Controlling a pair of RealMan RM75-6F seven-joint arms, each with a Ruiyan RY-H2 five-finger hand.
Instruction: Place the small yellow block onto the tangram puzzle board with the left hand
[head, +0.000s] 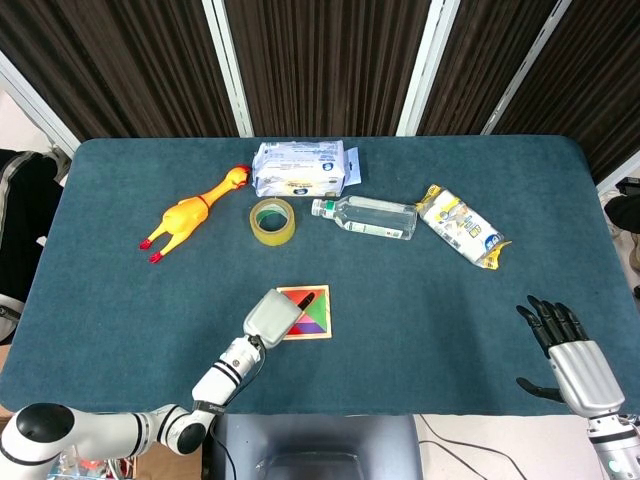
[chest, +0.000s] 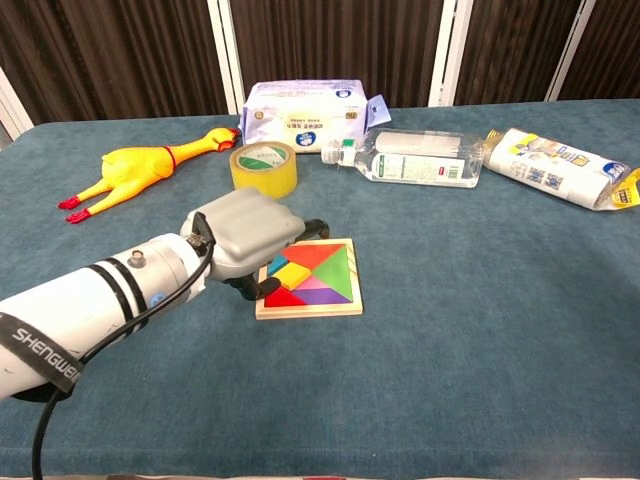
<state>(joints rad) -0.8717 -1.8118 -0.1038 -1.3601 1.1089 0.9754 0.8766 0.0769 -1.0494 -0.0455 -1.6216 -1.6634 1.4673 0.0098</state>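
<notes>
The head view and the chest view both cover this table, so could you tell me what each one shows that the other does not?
Only the head view shows the right hand, open at the table's near right edge. Only the chest view plainly shows the small yellow block lying on the tangram puzzle board, with the left hand over the board's left edge. Both show the rubber chicken, tape roll, wipes pack, bottle and snack bag.

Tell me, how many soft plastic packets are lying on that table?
2. A white-and-blue packet lies at the far edge, behind the tape roll. A white-and-yellow packet lies to the right of the bottle. None seems hidden.
</notes>
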